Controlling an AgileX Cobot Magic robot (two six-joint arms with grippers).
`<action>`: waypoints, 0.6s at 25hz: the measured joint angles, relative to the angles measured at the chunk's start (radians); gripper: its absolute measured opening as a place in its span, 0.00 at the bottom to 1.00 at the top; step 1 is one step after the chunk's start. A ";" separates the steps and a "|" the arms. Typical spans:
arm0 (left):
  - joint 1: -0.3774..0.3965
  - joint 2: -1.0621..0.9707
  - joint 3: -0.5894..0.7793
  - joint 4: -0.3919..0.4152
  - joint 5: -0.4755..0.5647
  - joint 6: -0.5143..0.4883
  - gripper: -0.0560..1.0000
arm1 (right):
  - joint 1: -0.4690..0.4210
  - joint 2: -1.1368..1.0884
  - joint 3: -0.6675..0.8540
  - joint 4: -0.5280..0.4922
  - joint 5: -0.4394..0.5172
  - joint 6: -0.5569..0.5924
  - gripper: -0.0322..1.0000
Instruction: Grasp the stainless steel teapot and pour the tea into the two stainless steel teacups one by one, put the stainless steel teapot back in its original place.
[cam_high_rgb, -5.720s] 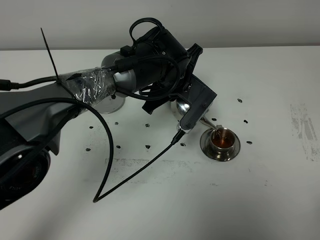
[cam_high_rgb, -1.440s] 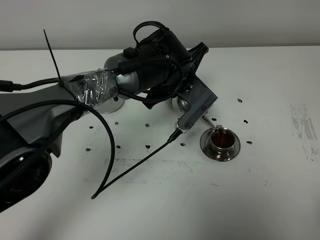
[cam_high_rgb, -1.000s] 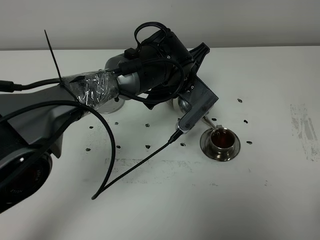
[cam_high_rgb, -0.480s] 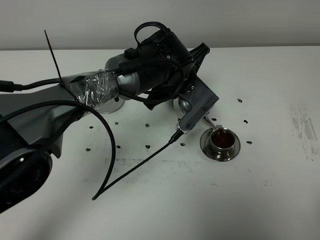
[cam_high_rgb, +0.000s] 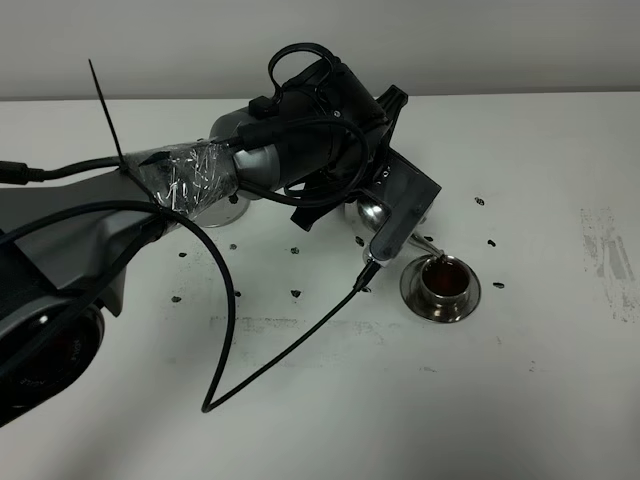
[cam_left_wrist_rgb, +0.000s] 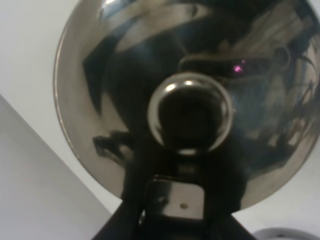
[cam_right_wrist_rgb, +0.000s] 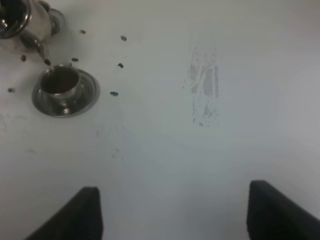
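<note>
The left gripper (cam_left_wrist_rgb: 172, 215) is clamped on the stainless steel teapot (cam_left_wrist_rgb: 190, 117), its fingers largely hidden behind the pot; the teapot hangs tilted, its spout (cam_high_rgb: 424, 243) just above the rim of a stainless steel teacup (cam_high_rgb: 444, 290) holding reddish-brown tea (cam_high_rgb: 443, 275) on its saucer (cam_high_rgb: 466, 300); the right gripper (cam_right_wrist_rgb: 172, 215) hovers wide open and empty over the white table (cam_right_wrist_rgb: 225, 150), well apart from them
</note>
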 joint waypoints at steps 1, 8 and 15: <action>0.000 0.002 0.000 0.000 0.002 -0.027 0.22 | 0.000 0.000 0.000 0.000 0.000 0.000 0.60; 0.000 -0.038 0.000 -0.043 0.031 -0.298 0.22 | 0.000 0.000 0.000 0.000 0.000 0.000 0.60; 0.000 -0.091 0.000 -0.108 0.243 -0.671 0.22 | 0.000 0.000 0.000 0.000 0.000 0.000 0.60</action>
